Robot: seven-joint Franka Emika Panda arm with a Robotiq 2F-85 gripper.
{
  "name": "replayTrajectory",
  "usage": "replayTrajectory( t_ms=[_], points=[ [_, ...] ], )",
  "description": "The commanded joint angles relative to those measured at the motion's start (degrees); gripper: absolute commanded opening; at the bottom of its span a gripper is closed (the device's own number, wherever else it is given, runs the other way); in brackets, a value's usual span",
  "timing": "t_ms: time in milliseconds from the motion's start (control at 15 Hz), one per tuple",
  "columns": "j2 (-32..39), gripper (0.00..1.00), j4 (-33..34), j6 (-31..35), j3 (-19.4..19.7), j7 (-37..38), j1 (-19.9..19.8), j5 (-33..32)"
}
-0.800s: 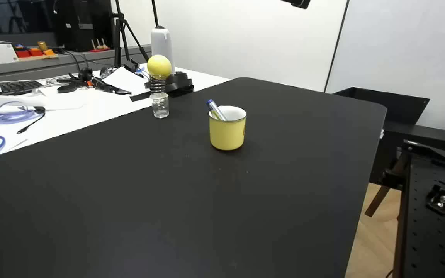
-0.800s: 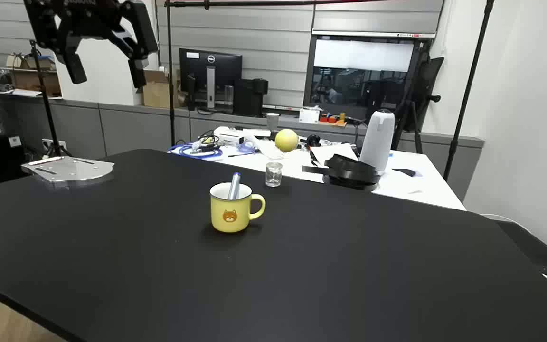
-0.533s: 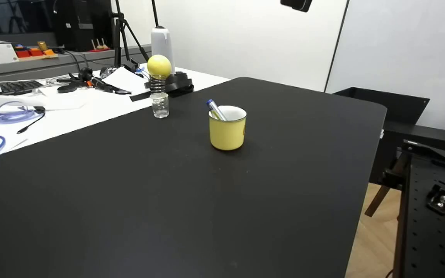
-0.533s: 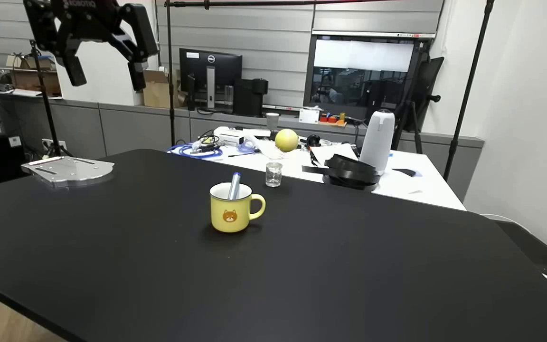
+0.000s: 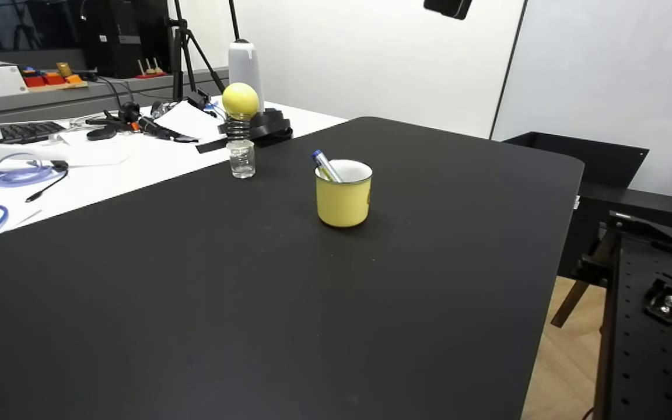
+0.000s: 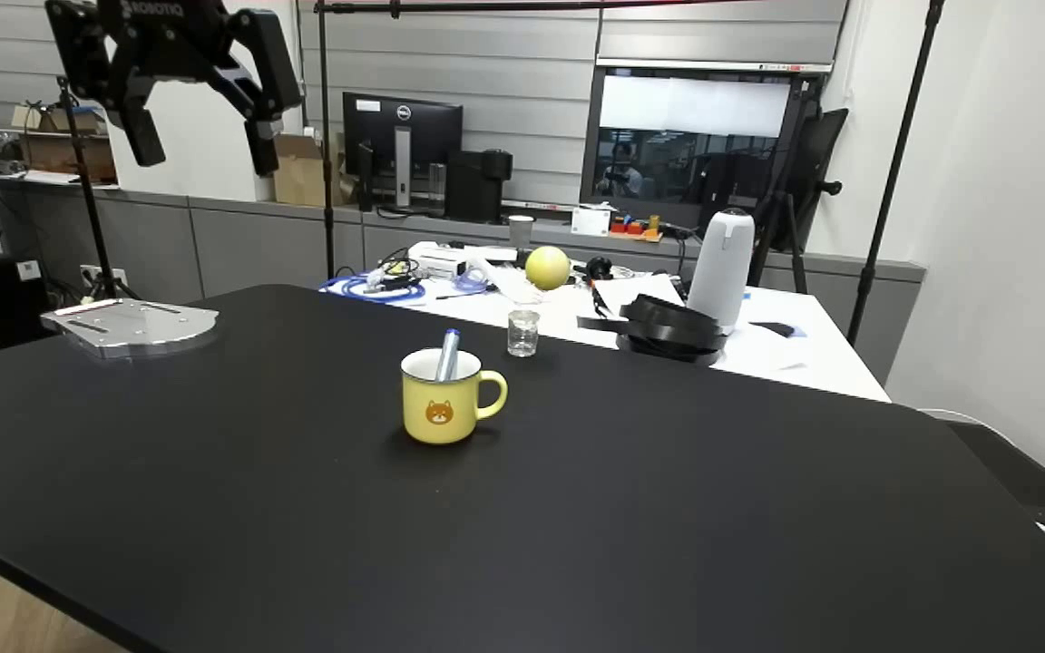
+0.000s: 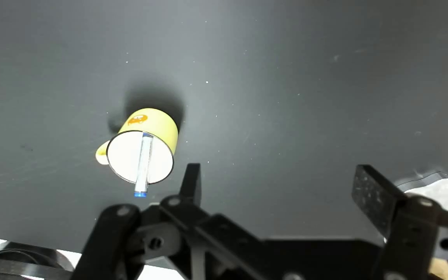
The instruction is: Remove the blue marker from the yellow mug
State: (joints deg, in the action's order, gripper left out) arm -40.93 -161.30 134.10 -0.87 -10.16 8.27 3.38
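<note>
The yellow mug [image 5: 342, 204] stands upright on the black table in both exterior views [image 6: 418, 404]. It has a bear face and a handle. The blue marker [image 5: 329, 167] leans inside it, its blue end above the rim [image 6: 447, 356]. In the wrist view the mug [image 7: 163, 126] is left of the jaws, with the marker [image 7: 144, 163] lying across its white opening. My gripper [image 6: 206, 156] hangs high above the table, left of the mug in an exterior view. Its fingers are wide apart with nothing between them in the wrist view [image 7: 278, 169]. Only a dark piece of it [image 5: 450, 7] shows at another top edge.
A small clear bottle [image 6: 522, 333] stands near the table edge behind the mug. A yellow ball [image 6: 547, 268] shows beyond it. A clear plate [image 6: 132, 326] lies at the table's far left. A white desk [image 5: 97, 175] with cables and a black strap [image 6: 668, 328] adjoins the table.
My gripper has come down very slightly and stays open. The mug and marker have not moved.
</note>
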Motion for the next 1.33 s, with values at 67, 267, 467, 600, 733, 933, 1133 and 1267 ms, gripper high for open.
replayTrajectory(
  t_ms=[67,267,467,600,733,933,1133,1267],
  points=[
    [1.56,1.00,0.35,2.15,0.53,-0.53,-2.13,-2.82],
    [6.09,1.00,0.98,5.75,2.69,-1.72,-6.38,-6.90],
    [13.22,1.00,2.04,12.16,4.93,-2.56,-12.09,-12.49],
    [18.76,1.00,3.32,18.48,5.75,-1.09,-15.65,-15.29],
    [15.62,1.00,1.71,17.22,5.93,-2.07,-14.97,-14.47],
    [20.74,1.00,3.22,20.49,6.21,-1.91,-16.98,-15.69],
    [23.22,1.00,4.49,21.50,4.76,0.79,-18.17,-17.78],
    [27.90,1.00,7.03,24.23,5.23,1.14,-16.94,-15.49]
  ],
)
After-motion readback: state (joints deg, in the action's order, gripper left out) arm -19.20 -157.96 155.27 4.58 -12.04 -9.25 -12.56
